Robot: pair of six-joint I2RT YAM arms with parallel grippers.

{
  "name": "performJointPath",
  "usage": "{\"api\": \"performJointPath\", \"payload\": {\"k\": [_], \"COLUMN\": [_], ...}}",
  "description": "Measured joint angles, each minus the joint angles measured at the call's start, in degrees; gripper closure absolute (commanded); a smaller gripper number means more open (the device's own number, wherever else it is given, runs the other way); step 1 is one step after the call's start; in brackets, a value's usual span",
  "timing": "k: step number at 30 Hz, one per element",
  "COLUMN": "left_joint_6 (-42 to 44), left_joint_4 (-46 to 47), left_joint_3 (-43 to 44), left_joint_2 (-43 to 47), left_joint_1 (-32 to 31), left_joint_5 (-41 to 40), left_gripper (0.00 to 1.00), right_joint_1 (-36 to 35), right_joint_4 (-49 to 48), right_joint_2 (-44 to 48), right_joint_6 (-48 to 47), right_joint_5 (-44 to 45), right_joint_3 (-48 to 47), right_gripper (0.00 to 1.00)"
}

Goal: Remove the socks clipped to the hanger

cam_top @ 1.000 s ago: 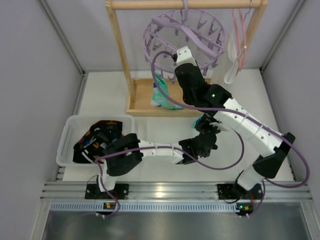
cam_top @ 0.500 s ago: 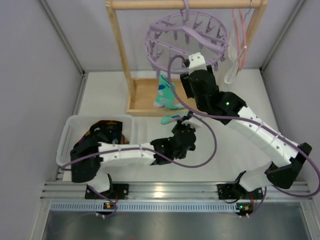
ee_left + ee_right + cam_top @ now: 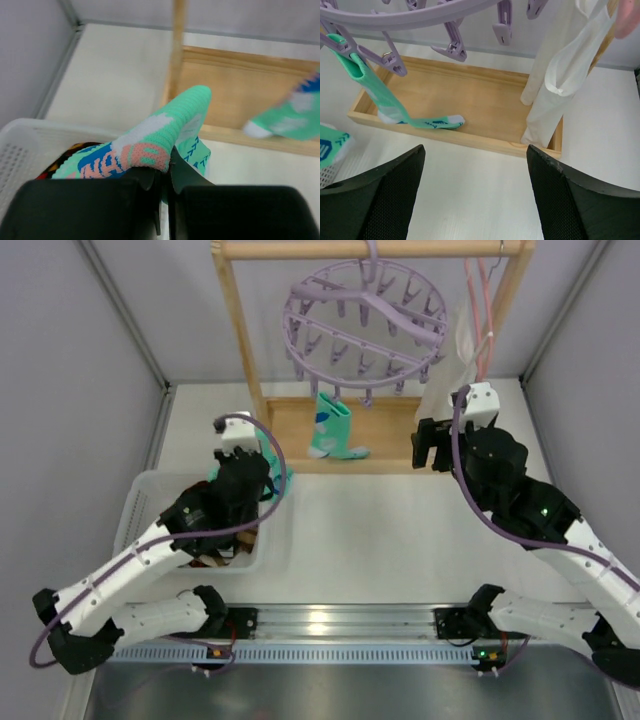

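Observation:
The round lavender hanger (image 3: 365, 325) hangs from the wooden rail. One teal-and-white sock (image 3: 333, 430) dangles from a peg (image 3: 390, 60), its toe lying in the wooden tray (image 3: 485, 100); in the right wrist view this sock (image 3: 375, 92) is at the left. My left gripper (image 3: 268, 483) is over the white basket's far right corner, shut on a second teal sock (image 3: 165, 130) with pink and blue marks that drapes over its fingers (image 3: 190, 175). My right gripper (image 3: 428, 445) stands open and holds nothing, right of the clipped sock, in front of the tray.
The white basket (image 3: 140, 510) at left holds dark patterned socks (image 3: 65, 152). A long white cloth (image 3: 560, 75) and a thin pink hanger (image 3: 482, 310) hang at the rail's right end. The rack's wooden posts (image 3: 240, 340) flank the tray.
The left arm swung left from mid-table to the basket, carrying the teal sock. The right arm drew back to the right, away from the hanger, and its jaws opened.

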State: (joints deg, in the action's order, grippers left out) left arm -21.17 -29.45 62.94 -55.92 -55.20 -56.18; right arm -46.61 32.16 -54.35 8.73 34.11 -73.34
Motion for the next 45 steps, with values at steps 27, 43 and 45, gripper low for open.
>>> {"api": "performJointPath", "payload": {"k": [27, 43, 45], "left_joint_6": [-5.5, -21.1, -21.7], "left_joint_4": [-12.4, 0.5, 1.6], "left_joint_3": [-0.8, -29.6, -30.3], "left_joint_2": [9.0, -0.1, -0.3], "left_joint_1": [61.9, 62.2, 62.3], "left_joint_5": [24.9, 44.2, 44.1], "left_gripper": [1.00, 1.00, 1.00], "right_joint_1": [3.1, 4.1, 4.1], "right_joint_4": [-4.3, -7.5, -7.8], "right_joint_2": [4.0, 7.0, 7.0], "right_joint_6": [1.6, 2.5, 2.8], "right_joint_5": [-7.5, -12.3, -13.0], "right_joint_3": [10.8, 17.1, 17.9], "right_gripper": [0.17, 0.17, 0.17]}}
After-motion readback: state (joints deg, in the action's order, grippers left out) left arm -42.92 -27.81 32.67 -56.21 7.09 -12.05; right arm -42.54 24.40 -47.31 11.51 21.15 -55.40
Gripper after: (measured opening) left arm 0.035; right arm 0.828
